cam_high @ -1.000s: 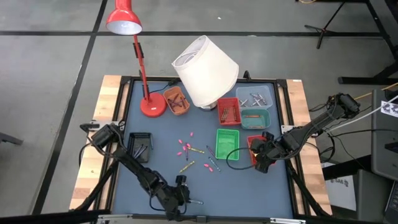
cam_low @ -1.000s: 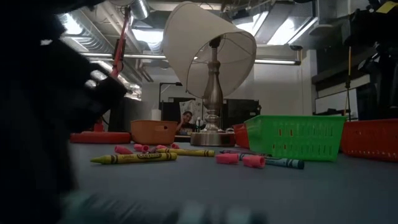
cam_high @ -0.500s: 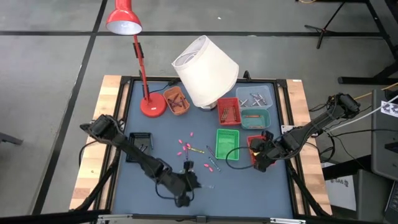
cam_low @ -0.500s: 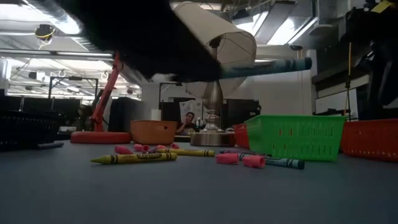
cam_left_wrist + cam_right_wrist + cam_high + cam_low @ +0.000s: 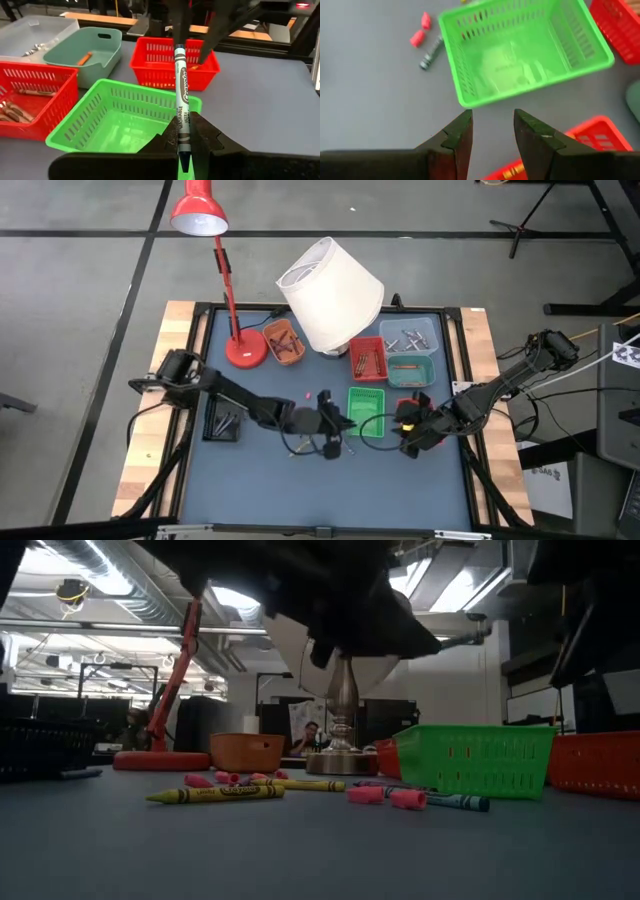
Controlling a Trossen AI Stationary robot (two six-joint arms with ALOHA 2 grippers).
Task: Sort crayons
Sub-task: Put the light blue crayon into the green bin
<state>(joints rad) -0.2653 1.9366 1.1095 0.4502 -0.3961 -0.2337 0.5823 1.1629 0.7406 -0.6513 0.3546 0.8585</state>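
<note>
Left arm has swung from the surface's 7 o'clock edge to the middle. The left tool [image 5: 184, 137] is clamped on a dark green crayon [image 5: 181, 95], lifted clear of the surface and pointing at the green tray [image 5: 125, 117], which sits just ahead of it. Half a second ago the same crayon was already airborne in the low view; a second ago the tool was low at the near edge. Judgement: pick done, carry nearly done, drop into the green tray is next.

Right tool [image 5: 490, 131] hovers with its fingers spread and nothing between them, at 3 o'clock of the green tray, near a red tray [image 5: 408, 416]; it has shifted slightly toward the green tray.

Counts (high and low views):
- Crayons loose on the surface, low view: two yellow [image 5: 215, 794], two dark [image 5: 455, 801], several short pink stubs [image 5: 365, 794]; exact stub count unclear.
- Trays: one green, two red, one teal [image 5: 410, 367], one clear [image 5: 420, 335], one black [image 5: 222, 420], one orange-brown [image 5: 284, 342].
- Lamps: two, one red [image 5: 200, 210], one with a white shade [image 5: 330, 280].
</note>
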